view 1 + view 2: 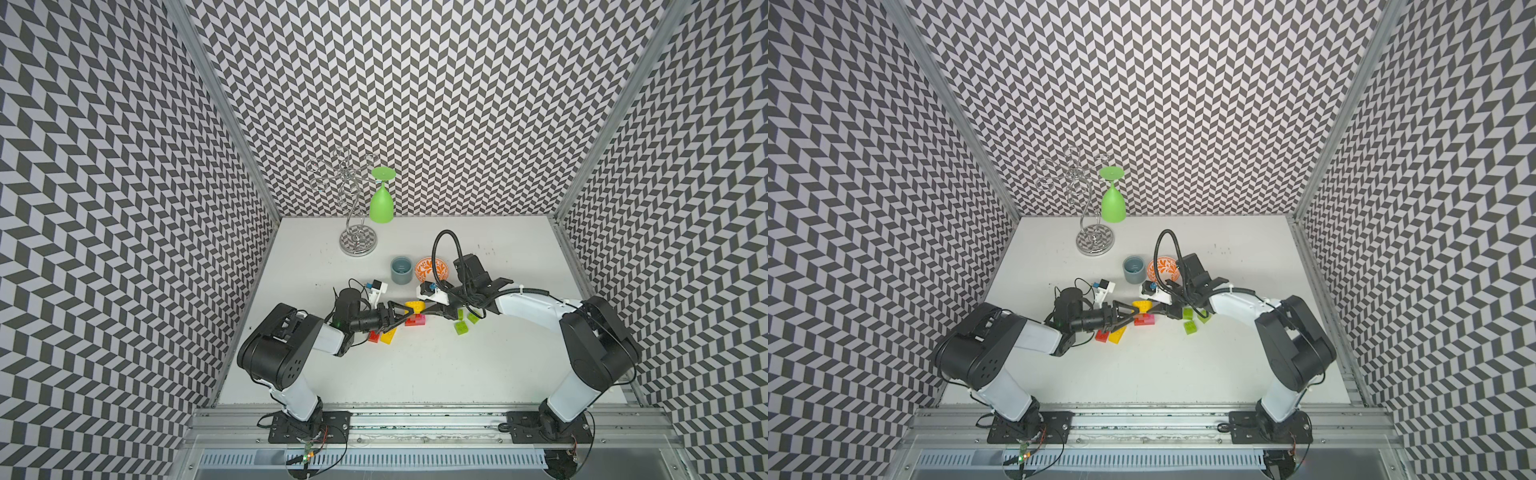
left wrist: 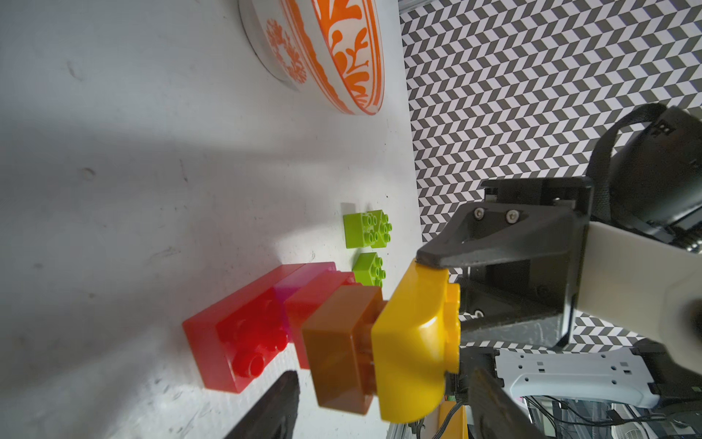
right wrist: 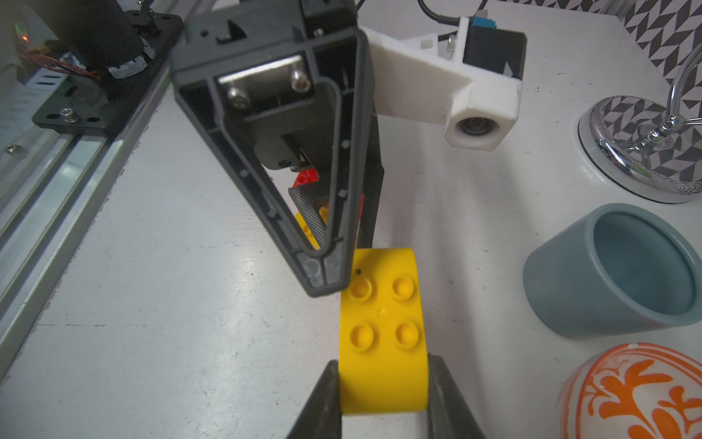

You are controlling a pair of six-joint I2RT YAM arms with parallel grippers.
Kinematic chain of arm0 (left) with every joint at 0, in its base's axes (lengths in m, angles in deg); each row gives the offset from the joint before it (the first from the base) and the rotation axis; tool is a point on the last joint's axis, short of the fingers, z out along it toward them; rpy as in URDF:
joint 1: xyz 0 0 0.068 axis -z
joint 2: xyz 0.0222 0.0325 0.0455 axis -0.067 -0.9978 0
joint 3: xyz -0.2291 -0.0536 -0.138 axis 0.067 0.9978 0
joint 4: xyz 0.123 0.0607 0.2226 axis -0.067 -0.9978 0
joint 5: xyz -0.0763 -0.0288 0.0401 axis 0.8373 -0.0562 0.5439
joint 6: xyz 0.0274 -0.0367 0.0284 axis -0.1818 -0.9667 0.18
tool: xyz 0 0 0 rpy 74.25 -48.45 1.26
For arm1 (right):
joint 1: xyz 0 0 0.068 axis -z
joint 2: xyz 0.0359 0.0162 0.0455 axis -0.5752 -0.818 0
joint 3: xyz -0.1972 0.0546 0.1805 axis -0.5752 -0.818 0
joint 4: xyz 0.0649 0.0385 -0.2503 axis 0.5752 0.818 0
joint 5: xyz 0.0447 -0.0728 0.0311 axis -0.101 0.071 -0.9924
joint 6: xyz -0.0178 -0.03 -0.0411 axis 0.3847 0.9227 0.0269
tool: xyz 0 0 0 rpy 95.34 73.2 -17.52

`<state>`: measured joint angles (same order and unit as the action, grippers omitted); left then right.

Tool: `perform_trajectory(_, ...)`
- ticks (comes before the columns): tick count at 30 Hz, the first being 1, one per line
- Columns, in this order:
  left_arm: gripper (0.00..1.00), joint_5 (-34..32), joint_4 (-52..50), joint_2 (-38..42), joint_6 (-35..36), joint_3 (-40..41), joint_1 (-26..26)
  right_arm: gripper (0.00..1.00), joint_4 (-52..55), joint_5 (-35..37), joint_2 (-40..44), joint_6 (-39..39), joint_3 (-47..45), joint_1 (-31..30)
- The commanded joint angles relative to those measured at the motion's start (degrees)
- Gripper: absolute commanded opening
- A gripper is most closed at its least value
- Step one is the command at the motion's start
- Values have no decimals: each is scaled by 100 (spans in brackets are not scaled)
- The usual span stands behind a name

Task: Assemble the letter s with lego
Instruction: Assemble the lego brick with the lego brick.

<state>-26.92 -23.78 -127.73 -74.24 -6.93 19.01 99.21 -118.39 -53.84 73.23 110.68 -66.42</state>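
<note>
White table (image 1: 415,374), chevron-papered walls.

- **Held item:** yellow brick (image 3: 383,311), mid-table, clamped by its sides in right gripper (image 3: 381,384). A brown brick (image 2: 338,357) seems plugged onto its underside.
- **Left gripper (image 1: 405,316):** fingers apart, straddling that pair, one tip at the yellow brick's edge, no grip evident.
- **Beneath:** joined red and pink bricks (image 2: 243,334) on the table; contact with the pair unclear.
- **Loose:** green bricks (image 1: 461,328) to the right; red brick (image 1: 374,336) and second yellow brick (image 1: 389,336) to the left.
- **Step, likely:** seating the pair on the red-pink base.
- **Next:** align studs, press squarely.

The brick (image 3: 381,365) is yellow, the bowl (image 3: 626,395) orange-patterned.
</note>
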Motion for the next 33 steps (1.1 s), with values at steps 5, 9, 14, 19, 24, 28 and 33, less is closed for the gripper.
perform_trajectory(5, 67, 61, 127, -72, -8, -128, 12, 6, -283, -131, -105, 120, -92, 55)
perform_trajectory(9, 66, 70, 165, -120, -25, -139, 15, 5, -269, -122, -112, 121, -100, 80)
perform_trajectory(14, 65, 72, 184, -176, -43, -154, 14, 4, -260, -122, -118, 119, -96, 94)
perform_trajectory(19, 66, 67, 219, -184, -62, -154, 21, 4, -188, -122, -147, 116, -40, 94)
perform_trajectory(24, 69, 37, 248, -50, -94, -100, 13, 4, -163, -132, -158, 119, -30, 95)
perform_trajectory(28, 69, 23, 236, 24, -115, -110, 6, 4, -141, -140, -165, 114, -6, 98)
perform_trajectory(33, 68, 24, 301, -139, -194, -137, -9, 4, -119, -140, -171, 114, 9, 93)
